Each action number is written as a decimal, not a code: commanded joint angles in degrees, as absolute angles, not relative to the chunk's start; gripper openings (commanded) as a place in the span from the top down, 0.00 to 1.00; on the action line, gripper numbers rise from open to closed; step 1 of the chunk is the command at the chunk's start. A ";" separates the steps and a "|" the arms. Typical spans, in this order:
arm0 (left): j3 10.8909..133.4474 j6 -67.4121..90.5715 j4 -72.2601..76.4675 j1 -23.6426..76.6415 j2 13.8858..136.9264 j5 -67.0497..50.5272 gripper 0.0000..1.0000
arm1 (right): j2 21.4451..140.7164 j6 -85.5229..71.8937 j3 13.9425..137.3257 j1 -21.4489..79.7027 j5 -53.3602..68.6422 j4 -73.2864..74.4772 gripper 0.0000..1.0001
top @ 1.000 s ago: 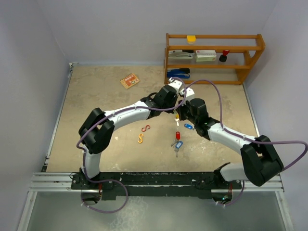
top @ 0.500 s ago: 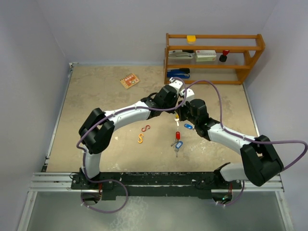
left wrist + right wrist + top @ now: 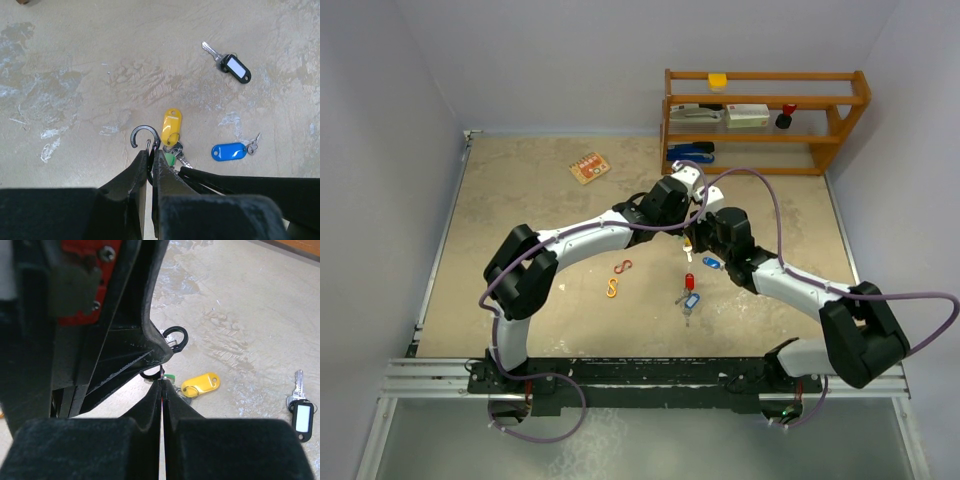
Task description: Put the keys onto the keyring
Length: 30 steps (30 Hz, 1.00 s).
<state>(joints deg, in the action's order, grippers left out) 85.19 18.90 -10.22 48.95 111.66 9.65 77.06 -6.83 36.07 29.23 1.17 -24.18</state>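
Note:
My left gripper (image 3: 150, 152) is shut on a black hook-shaped keyring (image 3: 144, 134), held above the table. A yellow-tagged key (image 3: 171, 121) lies on the table beyond the keyring, with a green tag (image 3: 170, 159) just beside it. My right gripper (image 3: 161, 383) is shut, pinching the thin metal gate of the keyring (image 3: 175, 337). In the top view both grippers meet at the table's middle (image 3: 690, 236). On the table lie a blue-tagged key (image 3: 229, 151) and a key with a black-and-white tag (image 3: 235, 68). A red-tagged key (image 3: 689, 281) lies nearer the bases.
Two S-shaped clips, red (image 3: 623, 266) and orange (image 3: 612, 288), lie left of the keys. A wooden shelf (image 3: 765, 82) with small items stands at the back right. An orange card (image 3: 589, 167) lies at the back.

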 commanded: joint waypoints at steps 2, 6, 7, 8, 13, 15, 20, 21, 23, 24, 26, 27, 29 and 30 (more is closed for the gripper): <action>87.28 19.25 -7.47 49.35 110.35 9.97 1.00 | 74.25 -5.84 35.46 29.44 2.72 -27.21 1.00; 87.30 19.18 -7.59 49.31 110.61 9.98 1.00 | 73.45 -5.80 35.07 29.44 2.81 -27.31 1.00; 87.34 19.11 -7.64 49.30 110.58 10.05 1.00 | 73.24 -5.80 34.99 29.44 2.81 -27.32 1.00; 87.35 19.15 -7.65 49.31 110.65 10.12 1.00 | 73.07 -5.71 34.94 29.44 2.86 -27.22 1.00; 87.49 19.15 -7.61 49.31 110.57 11.08 1.00 | 72.43 -5.62 34.89 29.45 3.86 -27.02 1.00; 87.52 19.35 -7.19 49.28 110.40 11.88 1.00 | 72.42 -5.47 34.81 29.44 4.55 -26.96 1.00; 88.21 20.15 -6.37 49.31 110.12 13.43 1.00 | 73.06 -5.42 35.36 29.44 5.72 -26.29 1.00; 88.41 20.33 -6.13 49.25 109.95 13.71 1.00 | 73.35 -5.45 35.53 29.47 6.14 -26.09 1.00; 88.73 20.59 -5.79 49.29 109.70 14.50 1.00 | 73.87 -5.36 35.99 29.49 6.70 -25.51 1.00; 88.89 20.71 -5.72 49.28 109.49 15.46 1.00 | 74.06 -5.24 36.32 29.45 7.27 -25.03 1.00; 89.14 20.99 -5.59 48.98 108.98 17.25 1.00 | 74.00 -5.30 36.68 29.52 7.28 -24.15 0.80; 89.13 21.31 -5.43 48.64 108.79 17.57 1.00 | 73.63 -5.61 36.46 29.50 6.34 -24.28 0.68; 88.62 22.36 -4.52 47.21 107.86 17.60 1.00 | 72.27 -6.53 35.43 29.44 3.35 -24.93 0.53; 88.04 23.00 -3.92 46.53 107.36 17.35 1.00 | 71.48 -6.88 34.98 29.44 1.54 -24.91 0.50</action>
